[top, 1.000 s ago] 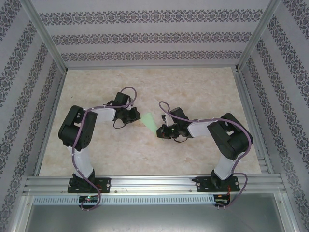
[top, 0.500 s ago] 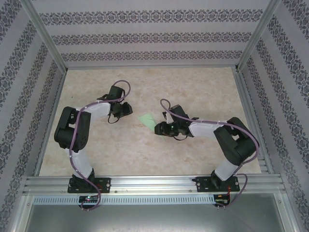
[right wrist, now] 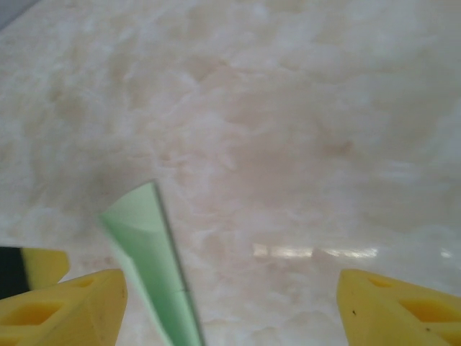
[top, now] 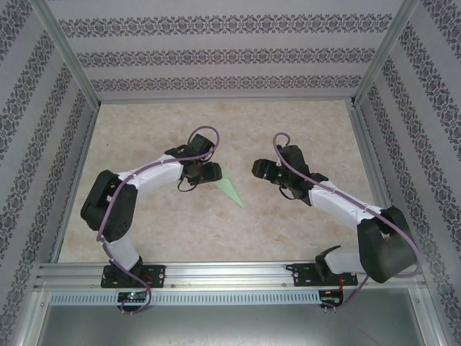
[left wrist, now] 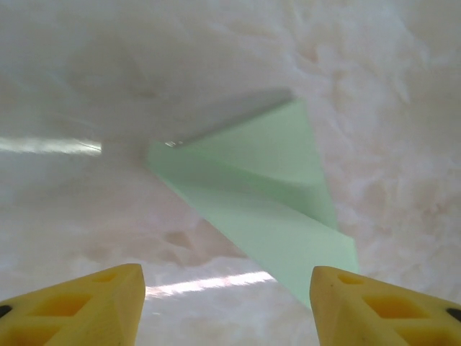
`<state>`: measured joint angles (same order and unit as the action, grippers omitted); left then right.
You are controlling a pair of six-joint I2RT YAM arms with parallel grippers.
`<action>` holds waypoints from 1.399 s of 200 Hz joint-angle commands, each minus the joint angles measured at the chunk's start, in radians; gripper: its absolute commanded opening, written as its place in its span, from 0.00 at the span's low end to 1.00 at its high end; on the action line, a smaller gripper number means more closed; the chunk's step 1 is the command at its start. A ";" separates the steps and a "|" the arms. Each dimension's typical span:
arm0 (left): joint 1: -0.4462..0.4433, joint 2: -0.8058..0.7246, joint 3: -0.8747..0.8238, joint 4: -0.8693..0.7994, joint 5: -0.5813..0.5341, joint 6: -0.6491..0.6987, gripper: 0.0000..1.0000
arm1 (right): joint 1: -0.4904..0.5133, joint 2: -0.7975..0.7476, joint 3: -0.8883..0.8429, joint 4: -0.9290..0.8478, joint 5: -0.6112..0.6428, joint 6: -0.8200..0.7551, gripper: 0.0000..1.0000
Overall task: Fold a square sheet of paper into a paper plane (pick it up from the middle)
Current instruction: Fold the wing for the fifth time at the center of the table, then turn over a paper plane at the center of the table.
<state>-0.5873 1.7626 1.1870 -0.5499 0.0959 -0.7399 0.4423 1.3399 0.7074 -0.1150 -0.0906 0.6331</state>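
Observation:
The square sheet of paper is folded into a slim pale green paper plane (top: pixel 233 189) that lies on the marble table, its sharp tip pointing toward the near right. My left gripper (top: pixel 212 173) stands open right at its wide end, not holding it. In the left wrist view the paper plane (left wrist: pixel 274 202) lies ahead between the yellow fingertips (left wrist: pixel 86 303), with one flap raised. My right gripper (top: pixel 262 170) hangs open to the right of it, apart. In the right wrist view the paper plane (right wrist: pixel 148 259) sits beside the left fingertip (right wrist: pixel 65 306).
The table top (top: pixel 302 130) is pale marble, fenced by patterned walls and aluminium posts (top: pixel 68 54). A metal rail (top: pixel 230 274) with both arm bases runs along the near edge. Open table lies behind and to either side of the plane.
Both grippers have opened and let go of the paper. The plane now lies on the table. The right arm has drawn back to the right and the left gripper has shifted right.

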 commanded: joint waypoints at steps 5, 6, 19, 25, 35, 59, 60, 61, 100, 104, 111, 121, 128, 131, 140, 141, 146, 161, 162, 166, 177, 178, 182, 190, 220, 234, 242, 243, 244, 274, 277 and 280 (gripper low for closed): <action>-0.074 0.085 0.123 -0.081 -0.055 -0.078 0.67 | -0.006 0.001 -0.032 -0.041 0.065 0.015 0.78; -0.077 0.089 0.127 -0.086 -0.059 -0.079 0.67 | -0.006 0.001 -0.033 -0.041 0.066 0.015 0.78; -0.113 0.135 0.186 -0.149 -0.108 -0.082 0.67 | -0.006 0.004 -0.039 -0.044 0.077 0.022 0.78; -0.125 0.152 0.202 -0.174 -0.128 -0.083 0.67 | -0.008 0.004 -0.042 -0.046 0.081 0.023 0.78; -0.141 0.177 0.228 -0.204 -0.148 -0.080 0.68 | -0.011 0.002 -0.048 -0.049 0.084 0.023 0.78; -0.166 0.225 0.294 -0.269 -0.187 -0.070 0.68 | -0.020 -0.004 -0.054 -0.063 0.091 0.009 0.78; -0.167 0.227 0.297 -0.272 -0.188 -0.069 0.68 | -0.020 -0.004 -0.054 -0.065 0.091 0.009 0.78; -0.167 0.228 0.300 -0.274 -0.189 -0.070 0.68 | -0.020 -0.004 -0.054 -0.065 0.091 0.008 0.78; -0.190 0.244 0.324 -0.320 -0.206 -0.085 0.62 | -0.033 -0.011 -0.060 -0.077 0.091 0.007 0.78; -0.190 0.237 0.321 -0.321 -0.208 -0.088 0.61 | -0.033 -0.010 -0.060 -0.077 0.091 0.008 0.78; -0.192 0.222 0.312 -0.317 -0.211 -0.095 0.59 | -0.032 -0.010 -0.062 -0.074 0.090 0.011 0.78; -0.192 0.201 0.294 -0.309 -0.211 -0.110 0.57 | -0.034 -0.007 -0.064 -0.068 0.086 0.016 0.78; -0.194 0.184 0.281 -0.300 -0.211 -0.119 0.55 | -0.034 -0.001 -0.063 -0.066 0.083 0.017 0.78; -0.194 0.178 0.275 -0.294 -0.211 -0.123 0.55 | -0.034 0.000 -0.063 -0.065 0.084 0.020 0.78; -0.194 0.163 0.258 -0.282 -0.214 -0.133 0.52 | -0.033 0.006 -0.062 -0.061 0.079 0.023 0.78; -0.193 0.162 0.257 -0.282 -0.213 -0.135 0.52 | -0.033 0.006 -0.062 -0.061 0.079 0.023 0.78; -0.193 0.155 0.249 -0.279 -0.217 -0.141 0.51 | -0.033 0.010 -0.062 -0.060 0.077 0.026 0.78; -0.194 0.139 0.220 -0.250 -0.220 -0.158 0.46 | -0.034 0.018 -0.058 -0.057 0.068 0.029 0.78; -0.194 0.138 0.218 -0.248 -0.220 -0.159 0.46 | -0.034 0.019 -0.057 -0.057 0.068 0.029 0.78; -0.194 0.134 0.209 -0.237 -0.220 -0.166 0.44 | -0.033 0.020 -0.057 -0.058 0.066 0.030 0.78; -0.193 0.127 0.190 -0.214 -0.220 -0.180 0.40 | -0.034 0.022 -0.056 -0.058 0.065 0.031 0.78; -0.193 0.127 0.189 -0.213 -0.220 -0.182 0.39 | -0.034 0.022 -0.057 -0.058 0.065 0.031 0.78; -0.194 0.125 0.183 -0.203 -0.220 -0.186 0.38 | -0.034 0.023 -0.056 -0.059 0.065 0.031 0.78; -0.194 0.120 0.170 -0.183 -0.217 -0.194 0.36 | -0.033 0.022 -0.056 -0.061 0.065 0.031 0.78; -0.192 0.128 0.153 -0.140 -0.223 -0.212 0.29 | -0.033 0.021 -0.056 -0.065 0.064 0.033 0.78; -0.192 0.137 0.151 -0.119 -0.220 -0.217 0.26 | -0.034 0.021 -0.056 -0.067 0.062 0.034 0.78; -0.192 0.143 0.152 -0.113 -0.220 -0.218 0.24 | -0.033 0.021 -0.056 -0.066 0.059 0.036 0.78; -0.192 0.144 0.152 -0.112 -0.220 -0.219 0.23 | -0.034 0.021 -0.056 -0.066 0.060 0.036 0.78; -0.192 0.144 0.152 -0.112 -0.221 -0.218 0.23 | -0.034 0.020 -0.055 -0.067 0.060 0.036 0.78; -0.190 0.141 0.176 -0.099 -0.242 -0.198 0.11 | -0.035 0.009 -0.052 -0.067 0.052 0.037 0.78; -0.189 0.139 0.183 -0.103 -0.245 -0.192 0.10 | -0.034 0.006 -0.052 -0.065 0.049 0.038 0.78; -0.190 0.136 0.190 -0.107 -0.249 -0.187 0.08 | -0.036 0.003 -0.052 -0.063 0.045 0.039 0.78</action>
<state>-0.7681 1.9057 1.3403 -0.6910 -0.1154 -0.9413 0.4160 1.3575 0.6552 -0.1875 -0.0280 0.6579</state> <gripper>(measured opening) 0.118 0.781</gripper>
